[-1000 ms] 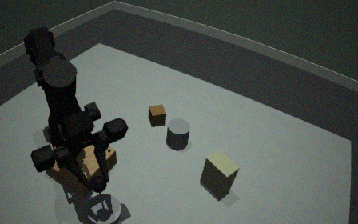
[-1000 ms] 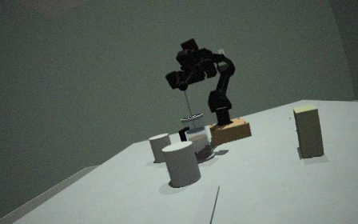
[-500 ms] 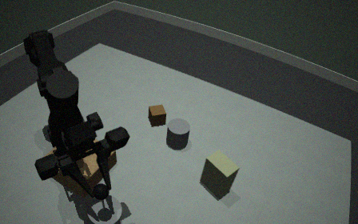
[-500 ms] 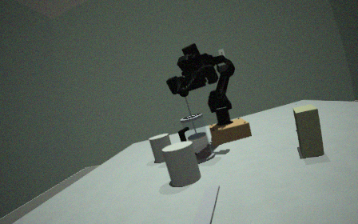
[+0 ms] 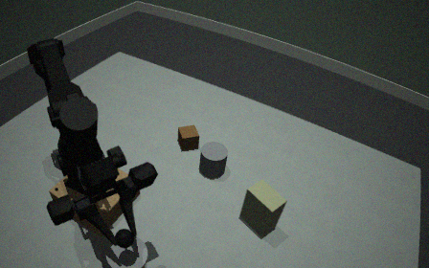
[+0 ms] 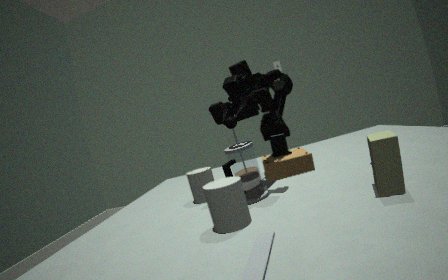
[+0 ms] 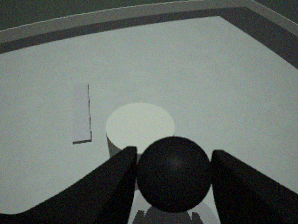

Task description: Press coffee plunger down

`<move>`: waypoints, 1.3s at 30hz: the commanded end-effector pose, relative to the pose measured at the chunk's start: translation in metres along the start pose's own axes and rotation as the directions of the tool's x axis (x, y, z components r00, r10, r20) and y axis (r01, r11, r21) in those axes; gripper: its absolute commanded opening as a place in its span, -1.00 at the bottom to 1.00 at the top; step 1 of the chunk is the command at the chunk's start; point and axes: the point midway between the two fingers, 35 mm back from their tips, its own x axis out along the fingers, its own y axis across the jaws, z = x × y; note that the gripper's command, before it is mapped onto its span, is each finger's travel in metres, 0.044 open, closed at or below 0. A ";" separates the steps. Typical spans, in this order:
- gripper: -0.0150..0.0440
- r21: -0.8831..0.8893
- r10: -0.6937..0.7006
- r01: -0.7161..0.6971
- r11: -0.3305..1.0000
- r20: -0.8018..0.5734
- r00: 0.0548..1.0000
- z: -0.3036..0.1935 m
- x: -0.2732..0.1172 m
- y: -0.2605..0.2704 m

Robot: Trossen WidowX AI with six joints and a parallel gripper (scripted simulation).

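The coffee press stands upright in the exterior view, with its pale lid (image 6: 239, 146), brown contents (image 6: 248, 175) and black handle (image 6: 228, 168). A stretch of thin plunger rod (image 6: 235, 134) shows above the lid, so the black ball knob (image 7: 174, 170) is still some way over it. My gripper (image 5: 124, 237) (image 6: 230, 123) (image 7: 174, 158) is shut on the knob, one finger against each side. In the top view the arm and knob hide part of the press. The glass is partly hidden by a cylinder in the exterior view.
A pale cylinder (image 6: 227, 207) stands in front of the press and another cylinder (image 6: 200, 185) beside it. A yellowish block (image 5: 262, 211) (image 6: 386, 165) and a small orange cube (image 5: 189, 139) stand farther off. The arm's wooden base (image 6: 292, 166) is behind the press.
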 end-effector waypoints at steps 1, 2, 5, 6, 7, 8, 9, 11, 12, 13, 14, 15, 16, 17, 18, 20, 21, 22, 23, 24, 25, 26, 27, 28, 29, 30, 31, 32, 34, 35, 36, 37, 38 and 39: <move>-0.06 0.009 -0.002 0.003 1.000 -0.093 0.996 -0.032 0.012 0.000; -0.06 0.009 -0.002 0.003 1.000 -0.093 0.996 -0.032 0.013 0.000; -0.06 0.009 -0.002 0.003 1.000 -0.093 0.996 -0.031 0.015 0.000; -0.06 0.009 -0.002 0.003 1.000 -0.093 0.996 -0.030 0.015 0.000; -0.06 0.009 -0.002 0.003 1.000 -0.093 0.996 -0.030 0.016 0.000; -0.06 0.009 -0.002 0.003 1.000 -0.093 0.996 -0.030 0.016 0.000; -0.06 0.009 -0.002 0.003 1.000 -0.093 0.996 -0.029 0.017 0.000; -0.06 0.009 -0.002 0.003 1.000 -0.093 0.996 -0.029 0.017 0.000; -0.06 0.009 -0.002 0.002 1.000 -0.093 0.996 -0.029 0.018 0.000; -0.06 0.009 -0.002 0.002 1.000 -0.093 0.996 -0.028 0.018 0.000; -0.06 0.009 -0.002 0.002 1.000 -0.093 0.996 -0.028 0.018 0.000; -0.06 0.009 -0.002 0.002 1.000 -0.093 0.996 -0.028 0.018 0.000; -0.06 0.009 -0.002 0.002 1.000 -0.093 0.996 -0.027 0.019 0.000; -0.06 0.009 -0.002 0.002 1.000 -0.093 0.996 -0.027 0.019 0.000; -0.06 0.009 -0.002 0.002 1.000 -0.093 0.996 -0.027 0.019 0.000; -0.06 0.009 -0.002 0.002 1.000 -0.093 0.996 -0.027 0.020 0.000; -0.06 0.009 -0.002 0.002 1.000 -0.093 0.996 -0.026 0.020 0.000; -0.06 0.009 -0.002 0.002 1.000 -0.093 0.996 -0.026 0.020 0.000; -0.06 0.009 -0.002 0.002 1.000 -0.093 0.996 -0.026 0.020 0.000; -0.06 0.009 -0.001 0.002 1.000 -0.093 0.996 -0.026 0.021 0.000; -0.06 0.009 -0.001 0.002 1.000 -0.093 0.996 -0.026 0.021 0.000; -0.06 0.009 -0.001 0.002 1.000 -0.093 0.996 -0.025 0.021 0.000; -0.06 0.009 -0.001 0.002 1.000 -0.093 0.996 -0.025 0.021 0.000; -0.06 0.009 -0.001 0.002 1.000 -0.093 0.996 -0.025 0.022 0.000; -0.06 0.009 -0.001 0.002 1.000 -0.093 0.996 -0.025 0.022 0.000; -0.06 0.009 -0.001 0.002 1.000 -0.093 0.996 -0.025 0.022 0.000; -0.06 0.009 -0.001 0.002 1.000 -0.093 0.996 -0.025 0.022 0.000; -0.06 0.009 -0.001 0.002 1.000 -0.092 0.996 -0.025 0.022 0.000; -0.06 0.009 -0.001 0.002 1.000 -0.092 0.996 -0.024 0.023 0.000; -0.06 0.009 -0.001 0.002 1.000 -0.092 0.996 -0.024 0.023 0.000; -0.06 0.009 -0.001 0.002 1.000 -0.092 0.996 -0.024 0.023 0.000; -0.06 0.009 -0.001 0.002 1.000 -0.092 0.996 -0.024 0.023 0.000; -0.06 0.009 -0.001 0.002 1.000 -0.092 0.996 -0.024 0.023 0.000; -0.06 0.009 -0.001 0.002 1.000 -0.092 0.996 -0.024 0.024 0.000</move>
